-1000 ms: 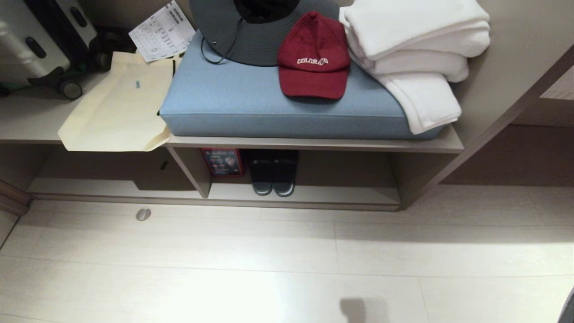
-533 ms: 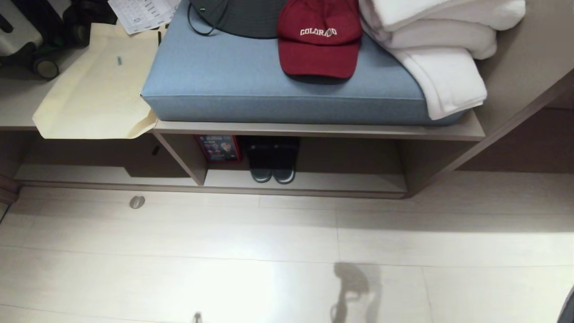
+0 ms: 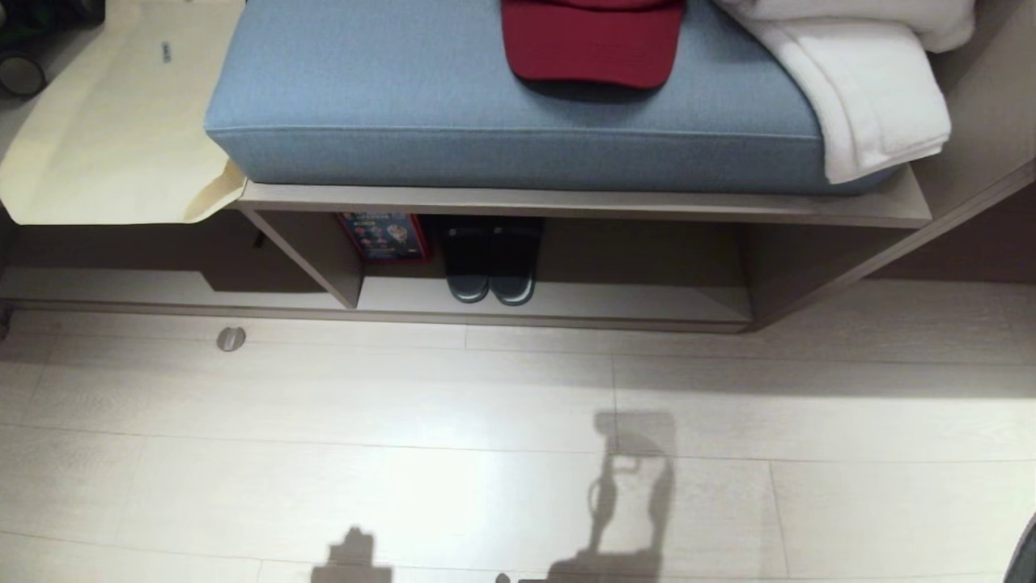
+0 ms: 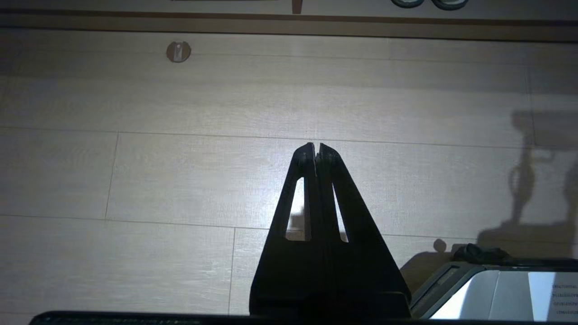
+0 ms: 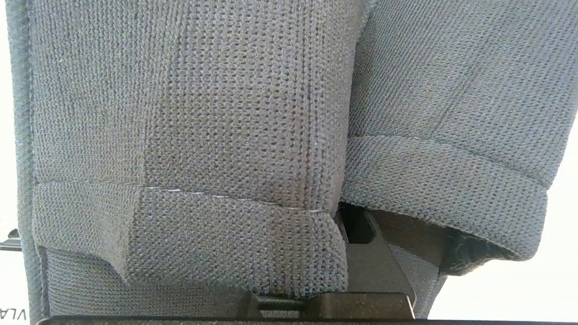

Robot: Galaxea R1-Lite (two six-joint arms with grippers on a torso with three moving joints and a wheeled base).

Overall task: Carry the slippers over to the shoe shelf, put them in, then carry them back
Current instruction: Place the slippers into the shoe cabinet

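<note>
The slippers (image 5: 189,135), grey-blue knitted fabric, fill the right wrist view side by side. My right gripper (image 5: 356,225) is shut on them, with one dark finger (image 5: 379,271) showing between the two. The shoe shelf (image 3: 631,304) is the low pale compartment under the bench, with a divider panel (image 3: 312,251) at its left. Its front edge also runs along the left wrist view (image 4: 289,22). My left gripper (image 4: 316,146) hangs shut and empty over the pale floor. Neither arm shows in the head view, only their shadows on the floor.
A darker pair of slippers (image 3: 490,267) and a red box (image 3: 384,235) stand in the shelf. Above lie a blue cushion (image 3: 486,105), a red cap (image 3: 591,40), white towels (image 3: 866,81) and a beige bag (image 3: 113,138). A round metal stop (image 3: 231,338) sits on the floor.
The whole head view has shifted: the bench and shelf have slid upward and look nearer, so I have driven forward. The arms' shadows have come further into view on the floor.
</note>
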